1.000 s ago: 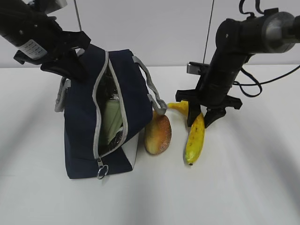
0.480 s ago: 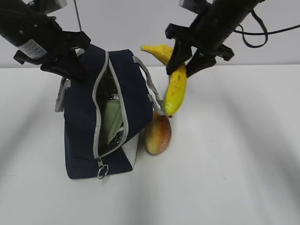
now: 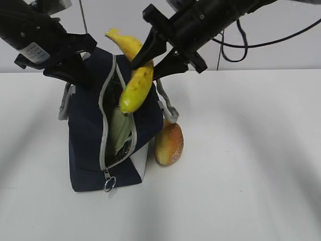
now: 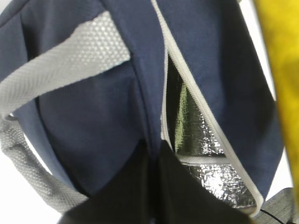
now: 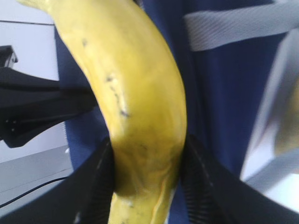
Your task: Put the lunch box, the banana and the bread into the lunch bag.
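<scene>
Banana (image 3: 134, 80) hangs over the open zipper of the lunch bag (image 3: 88, 145), lunch box (image 3: 118, 131) already inside. We judge it light, soft, bruisable: mid-body grip is right. Left end effector (image 3: 75, 70) is pinched tight on the bag's top edge. Right end effector (image 3: 153, 55) clamps the banana mid-length, jaws partway apart. Bread (image 3: 168, 143) sits on the desk (image 3: 251, 175) against the bag.
</scene>
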You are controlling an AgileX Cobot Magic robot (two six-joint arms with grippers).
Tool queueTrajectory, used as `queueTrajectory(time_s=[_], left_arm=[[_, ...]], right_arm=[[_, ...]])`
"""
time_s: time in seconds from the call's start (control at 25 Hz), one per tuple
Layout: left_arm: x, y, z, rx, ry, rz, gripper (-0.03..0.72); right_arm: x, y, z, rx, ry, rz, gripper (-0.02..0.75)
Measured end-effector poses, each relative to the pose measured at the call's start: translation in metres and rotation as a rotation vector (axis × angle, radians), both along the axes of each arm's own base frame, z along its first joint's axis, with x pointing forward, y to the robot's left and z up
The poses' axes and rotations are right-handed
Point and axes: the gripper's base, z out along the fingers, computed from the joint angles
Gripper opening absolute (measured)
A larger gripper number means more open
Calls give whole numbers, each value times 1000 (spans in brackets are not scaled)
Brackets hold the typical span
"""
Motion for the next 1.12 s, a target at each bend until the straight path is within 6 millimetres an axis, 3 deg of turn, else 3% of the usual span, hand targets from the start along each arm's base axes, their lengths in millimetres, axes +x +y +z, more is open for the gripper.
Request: queueTrajectory(time_s=[0.24,0.8,1.12], left_arm=[[0,0,0,4,1,-1,-3],[0,0,0,2,1,-1,-3],[0,0,0,2,1,-1,-3]], right_arm=[[-1,26,-27,-7,57,42,307],[5,10,-45,-265,32,-22,307],[8,17,-43,-218,5,-69,307]])
